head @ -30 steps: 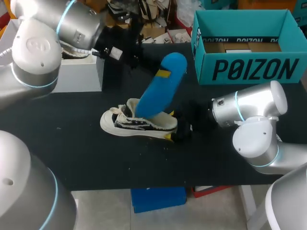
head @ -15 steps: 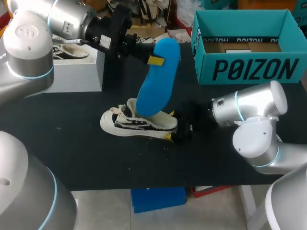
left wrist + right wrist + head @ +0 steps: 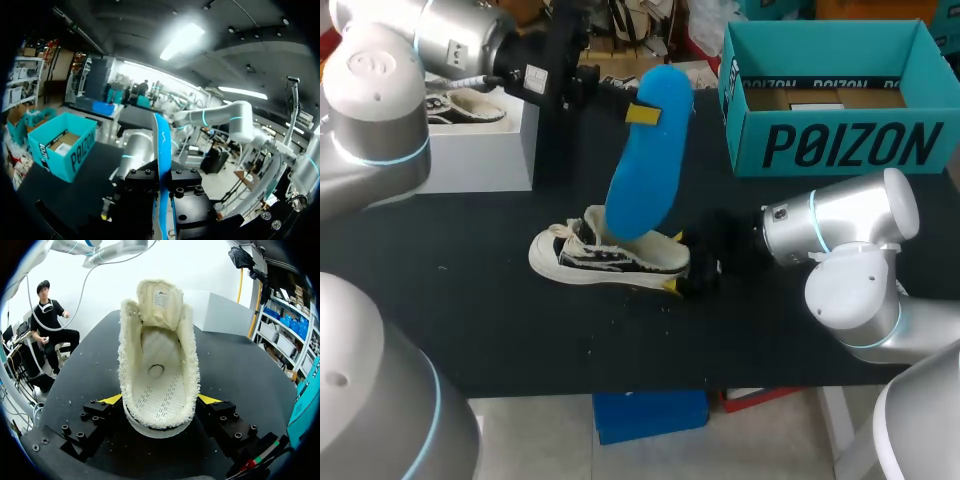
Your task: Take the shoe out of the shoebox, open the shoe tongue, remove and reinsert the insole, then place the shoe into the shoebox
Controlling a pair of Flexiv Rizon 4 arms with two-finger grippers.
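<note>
A: Raised slightly: insole stands more upright above the shoe; left gripper clamps its upper end.
B: Right gripper pinches the shoe's heel on the table. Shoebox holds brown cardboard.

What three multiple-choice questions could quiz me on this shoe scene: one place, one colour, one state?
1. Where is the shoe? A on a shelf B on the table C on the floor
2. What colour is the insole? A red B white C blue
3. The left tool is: A shut on the insole B open and empty C out of sight
Answers: B, it lies on the black table, heel in the right tool; C, it is plainly blue; A, it clamps the insole from both sides.
</note>
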